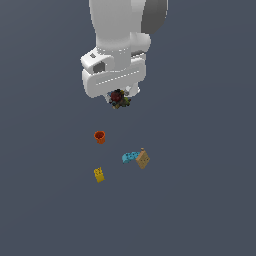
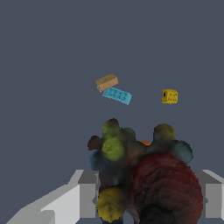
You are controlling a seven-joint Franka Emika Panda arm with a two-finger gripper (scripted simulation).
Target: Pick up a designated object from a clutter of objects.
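- The yellow block (image 1: 99, 174) lies on the grey floor (image 1: 45, 200), nearer the camera than the orange cup (image 1: 100, 137) and slightly to the exterior view's left of it.
- The orange cup, taken here as the landmark, stands upright below the arm, apart from every other item.
- Beyond the cup and higher in the exterior view, the gripper (image 1: 118, 100) hangs from the white wrist pointing straight down, its fingers clamped around the dark lumpy thing (image 1: 118, 99).
- In the wrist view the dark lumpy thing (image 2: 144, 175) fills the space between the two grey fingers (image 2: 87, 192), so the grasp looks made and the lift seems under way; the next move calls for a steady rise without loosening.
- To the exterior view's right of the cup, the curved light-blue piece (image 1: 130, 157) touches the tan box (image 1: 143, 159).
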